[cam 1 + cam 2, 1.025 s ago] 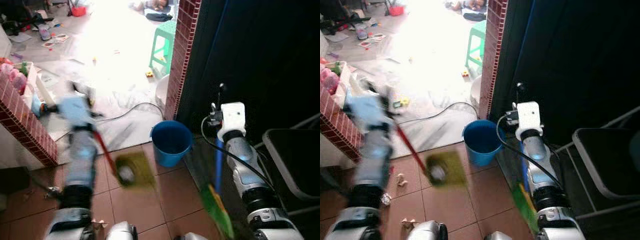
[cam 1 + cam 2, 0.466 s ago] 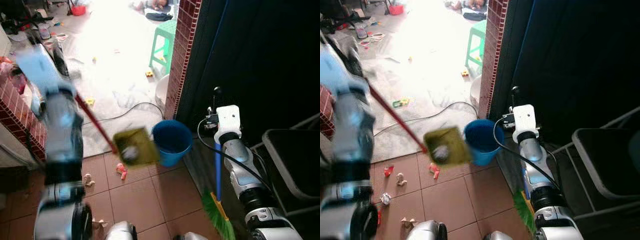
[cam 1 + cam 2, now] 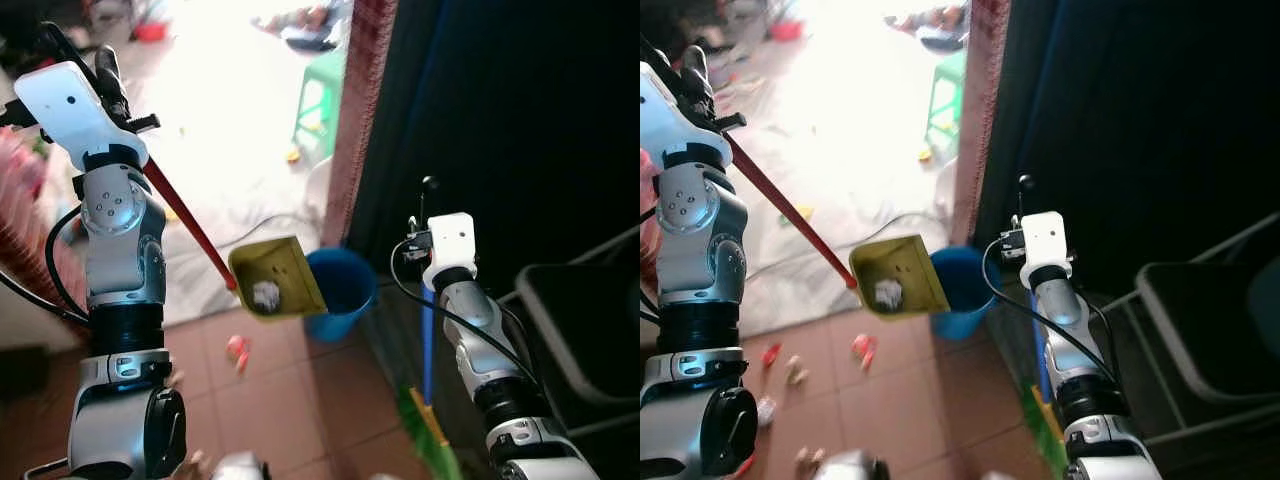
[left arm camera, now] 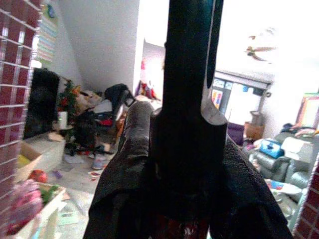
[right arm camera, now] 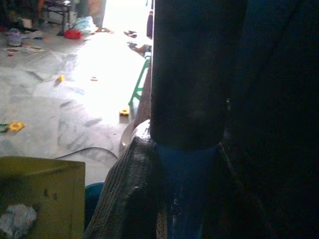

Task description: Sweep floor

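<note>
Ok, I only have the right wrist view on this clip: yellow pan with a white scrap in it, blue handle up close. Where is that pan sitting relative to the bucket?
Observer: The yellow dustpan is held up in the air, its open edge beside the rim of the blue bucket, not on the floor.
Operator: Who holds it?
Observer: The left pincer, raised high, grips its red handle.
Operator: And my blue handle?
Observer: It is a broom with green bristles, gripped by the right pincer and hanging down to the floor.
Operator: Floor done?
Observer: No, a pink scrap lies on the tiles below the pan.
</note>
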Controlling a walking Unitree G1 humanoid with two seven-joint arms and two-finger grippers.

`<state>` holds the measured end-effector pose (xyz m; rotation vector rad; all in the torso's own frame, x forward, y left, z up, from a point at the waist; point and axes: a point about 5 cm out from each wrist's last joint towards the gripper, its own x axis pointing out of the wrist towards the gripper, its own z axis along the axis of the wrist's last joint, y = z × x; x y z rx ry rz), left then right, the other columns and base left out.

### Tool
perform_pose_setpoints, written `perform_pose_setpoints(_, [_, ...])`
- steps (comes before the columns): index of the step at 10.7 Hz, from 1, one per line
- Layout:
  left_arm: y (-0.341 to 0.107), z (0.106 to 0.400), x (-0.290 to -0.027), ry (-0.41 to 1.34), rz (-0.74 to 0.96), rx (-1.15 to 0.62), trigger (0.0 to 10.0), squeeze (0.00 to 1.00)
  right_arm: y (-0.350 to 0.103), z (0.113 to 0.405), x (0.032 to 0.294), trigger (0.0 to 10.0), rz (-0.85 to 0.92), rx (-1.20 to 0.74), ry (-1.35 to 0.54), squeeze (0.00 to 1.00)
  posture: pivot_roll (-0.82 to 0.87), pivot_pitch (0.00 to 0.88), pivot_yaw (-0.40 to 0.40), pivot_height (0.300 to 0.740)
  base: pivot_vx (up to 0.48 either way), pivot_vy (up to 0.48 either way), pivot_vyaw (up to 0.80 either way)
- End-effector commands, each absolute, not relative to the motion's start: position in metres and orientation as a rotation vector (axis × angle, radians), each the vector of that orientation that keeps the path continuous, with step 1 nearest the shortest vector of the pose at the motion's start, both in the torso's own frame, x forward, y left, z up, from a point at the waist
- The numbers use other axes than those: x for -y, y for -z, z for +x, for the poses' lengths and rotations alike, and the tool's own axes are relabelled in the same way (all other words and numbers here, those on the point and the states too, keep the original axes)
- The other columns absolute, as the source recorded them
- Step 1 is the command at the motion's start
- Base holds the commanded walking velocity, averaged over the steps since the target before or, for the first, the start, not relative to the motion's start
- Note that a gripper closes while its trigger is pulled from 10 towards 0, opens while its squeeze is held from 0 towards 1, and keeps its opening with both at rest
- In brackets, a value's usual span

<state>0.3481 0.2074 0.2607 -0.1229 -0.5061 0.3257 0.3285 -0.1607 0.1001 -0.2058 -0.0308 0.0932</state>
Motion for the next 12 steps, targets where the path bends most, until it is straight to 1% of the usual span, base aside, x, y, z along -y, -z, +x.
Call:
perform_pose_setpoints(1, [-0.288, 0.345, -0.202, -0.295, -0.15, 0.614, 10.0, 0.0, -0.106, 0.331, 0.162, 10.0, -0.22, 0.06, -0.094, 0.0, 0.01, 0.0, -0.038, 0.74, 0.48, 0.0, 0.0])
perform_pose_setpoints(6, [-0.288, 0.347, -0.194, -0.281, -0.155, 0.622, 10.0, 0.0, -0.106, 0.332, 0.158, 10.0, -0.215, 0.063, -0.114, 0.0, 0.0, 0.0, -0.043, 0.74, 0.46, 0.0, 0.0])
perform_pose_setpoints(9, [-0.29, 0.347, -0.191, -0.282, -0.141, 0.63, 10.0, 0.0, -0.106, 0.332, 0.16, 10.0, -0.218, 0.059, -0.109, 0.0, 0.0, 0.0, -0.043, 0.74, 0.0, 0.0, 0.0])
perform_pose_setpoints(12, [-0.295, 0.345, -0.19, -0.281, -0.073, 0.66, 10.0, 0.0, -0.103, 0.331, 0.162, 10.0, -0.218, 0.048, -0.106, 0.0, 0.0, 0.0, -0.043, 0.74, 0.0, 0.0, 0.0])
